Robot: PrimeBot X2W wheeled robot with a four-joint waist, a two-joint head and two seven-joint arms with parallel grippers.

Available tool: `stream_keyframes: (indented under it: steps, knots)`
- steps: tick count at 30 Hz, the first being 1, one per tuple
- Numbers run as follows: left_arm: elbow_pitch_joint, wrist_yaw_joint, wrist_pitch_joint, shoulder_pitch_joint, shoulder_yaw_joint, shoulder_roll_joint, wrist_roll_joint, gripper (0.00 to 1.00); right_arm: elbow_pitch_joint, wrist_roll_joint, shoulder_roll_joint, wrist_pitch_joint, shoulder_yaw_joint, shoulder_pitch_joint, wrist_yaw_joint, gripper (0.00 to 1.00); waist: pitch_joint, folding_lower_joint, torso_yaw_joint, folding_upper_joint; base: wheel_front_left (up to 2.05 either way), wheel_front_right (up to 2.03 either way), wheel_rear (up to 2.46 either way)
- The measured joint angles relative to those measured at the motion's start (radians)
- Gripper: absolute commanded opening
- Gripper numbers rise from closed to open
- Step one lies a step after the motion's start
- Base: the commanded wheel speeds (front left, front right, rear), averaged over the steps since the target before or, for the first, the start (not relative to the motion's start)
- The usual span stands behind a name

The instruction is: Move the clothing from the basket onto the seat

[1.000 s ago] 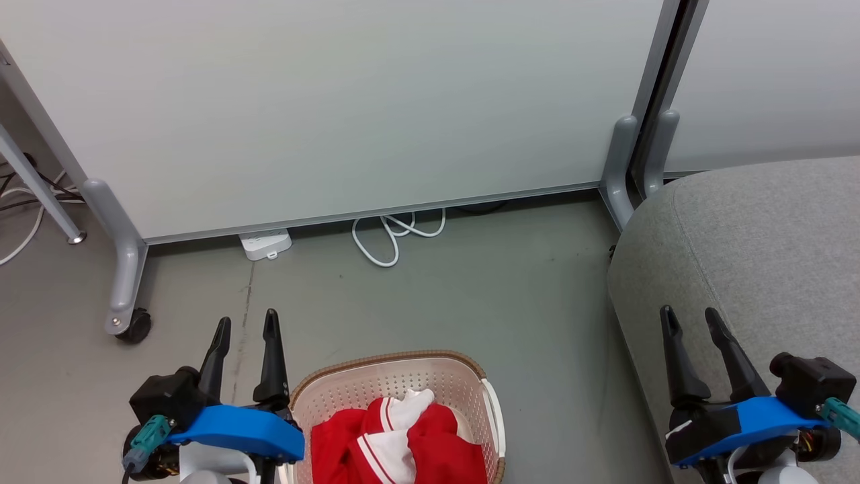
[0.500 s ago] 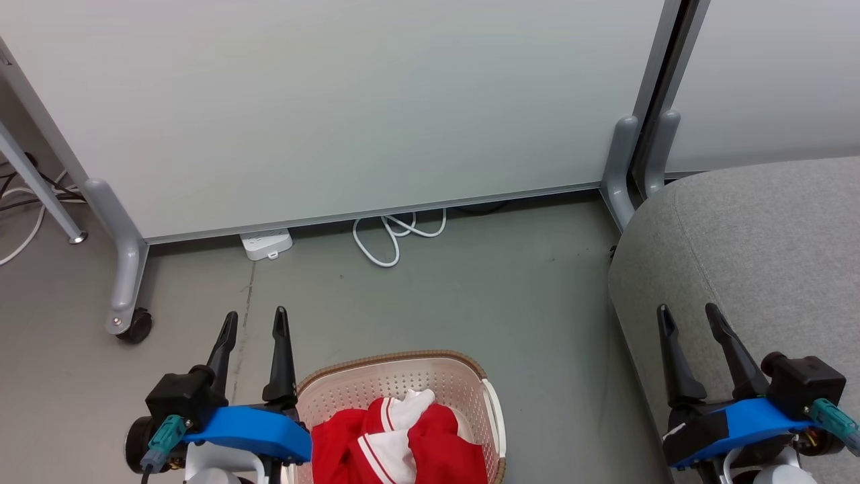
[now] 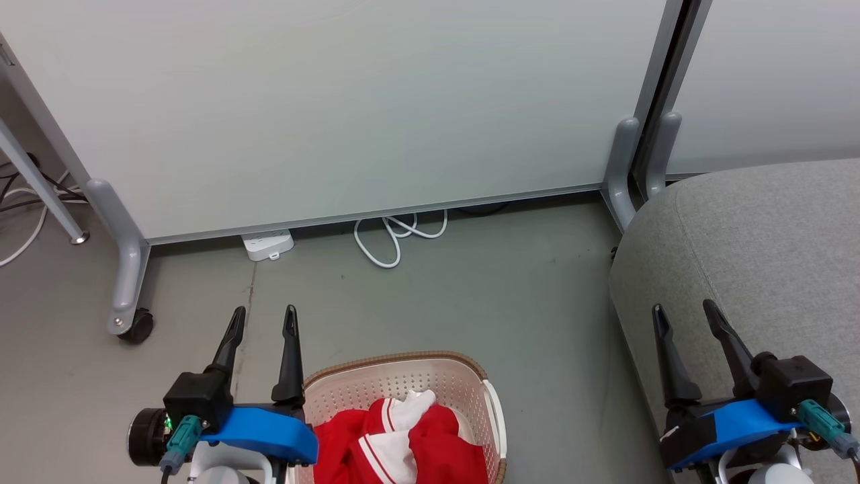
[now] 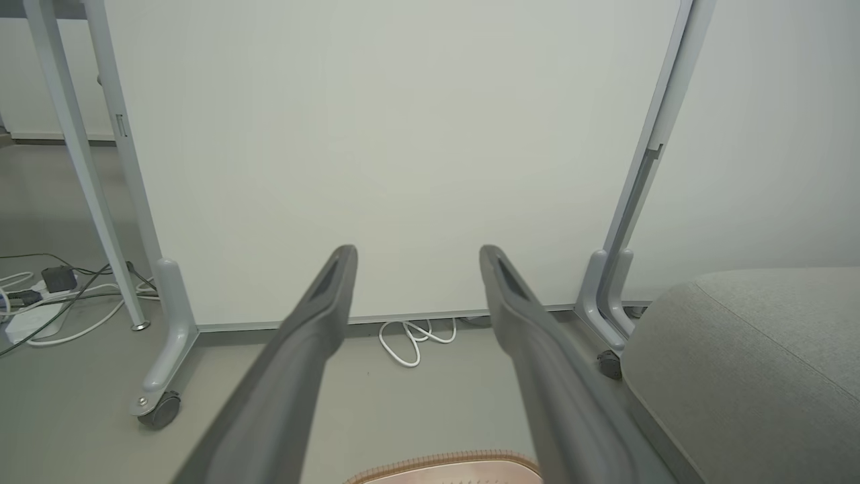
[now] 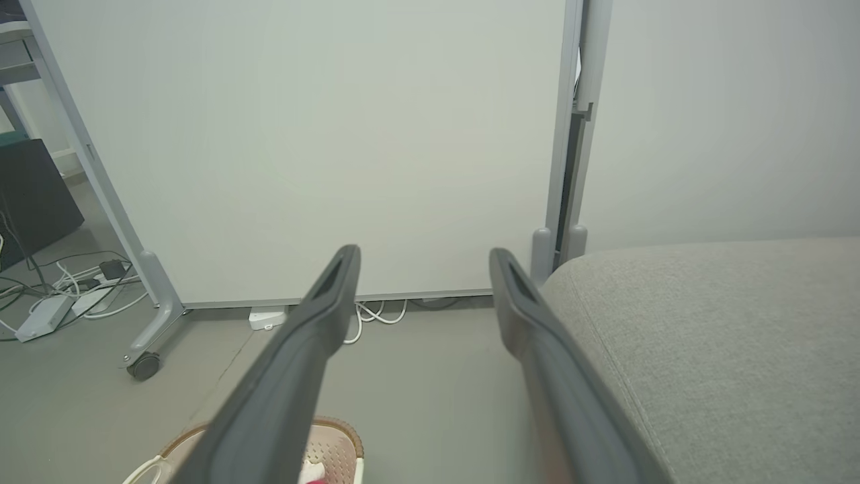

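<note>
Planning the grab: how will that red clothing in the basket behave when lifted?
Probably floppy: the clothing lies crumpled in folds in the basket. Likely light, being soft fabric. It may hang down and drag over the rim.

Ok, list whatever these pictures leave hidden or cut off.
- The basket: the head view's bottom edge cuts off its near half, and the left gripper mount covers its left rim.
- The clothing: bunched up and cut off below, so the garment count is unclear.
- The seat: runs past the right edge in every view.
- The white cable: its ends vanish under the panel.
</note>
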Motion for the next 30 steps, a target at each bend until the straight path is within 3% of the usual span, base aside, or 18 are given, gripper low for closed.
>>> stream_keyframes:
  steps: [15,23,30]
  knots:
    - [0.021,0.006,-0.001,-0.002,0.002,0.001,-0.006,1.00,-0.002,-0.005,0.000,-0.007,0.010,-0.003,0.001,1.00,0.005,0.0000,-0.009,0.0000,0.00,0.00,0.00]
    - [0.164,-0.005,0.005,-0.057,0.003,0.011,-0.015,1.00,-0.056,0.001,-0.001,-0.007,0.054,-0.077,0.001,1.00,0.096,0.0000,-0.055,0.0000,0.00,0.00,0.00]
    - [0.360,-0.045,0.087,-0.194,-0.022,0.022,-0.049,1.00,-0.098,0.002,-0.002,-0.016,0.091,-0.165,0.001,1.00,0.246,0.0000,-0.115,0.0000,0.00,0.00,0.00]
